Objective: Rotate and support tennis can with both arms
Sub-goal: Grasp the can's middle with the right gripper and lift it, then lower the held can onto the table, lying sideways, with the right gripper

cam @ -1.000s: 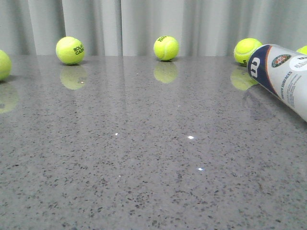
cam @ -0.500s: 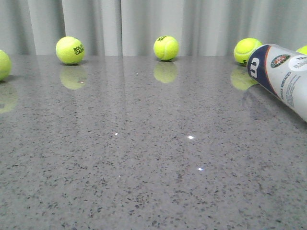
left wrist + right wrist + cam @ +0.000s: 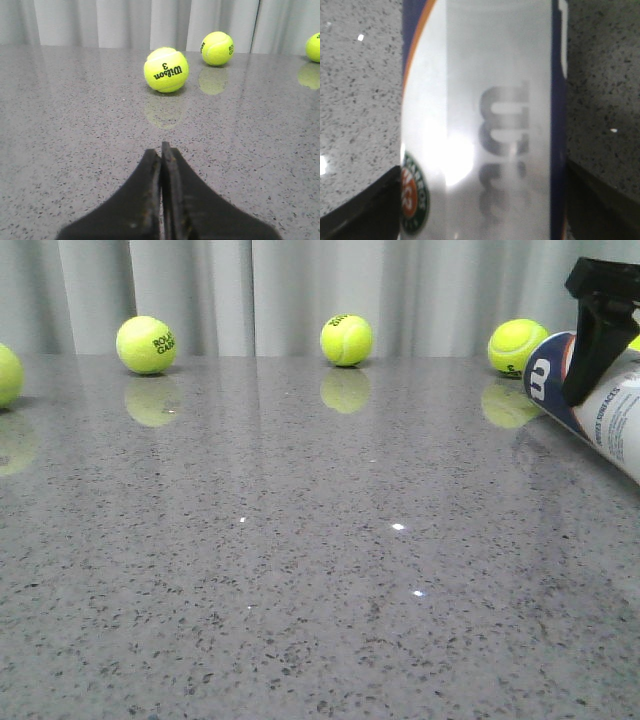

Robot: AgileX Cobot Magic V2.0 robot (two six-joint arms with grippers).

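Observation:
The tennis can [image 3: 612,425] lies on its side at the table's far right, its navy end with the white "W" pointing back-left. My right gripper [image 3: 588,365] comes down over it from above; one black finger shows against its near side. In the right wrist view the can [image 3: 480,100] fills the gap between the fingers [image 3: 360,210], which stand open close along both its sides; the round emblem shows by one finger. My left gripper [image 3: 161,150] is shut and empty, low over the bare table, and is out of the front view.
Tennis balls sit along the back of the grey speckled table [image 3: 300,570]: one at far left [image 3: 5,375], one at back left [image 3: 146,345], one at centre [image 3: 346,340], one just behind the can [image 3: 516,346]. A Wilson ball [image 3: 166,69] lies ahead of the left gripper, with another [image 3: 217,48] behind it.
My right gripper has come into the front view from above and now straddles the can. The can has shifted slightly to the right and turned a little.

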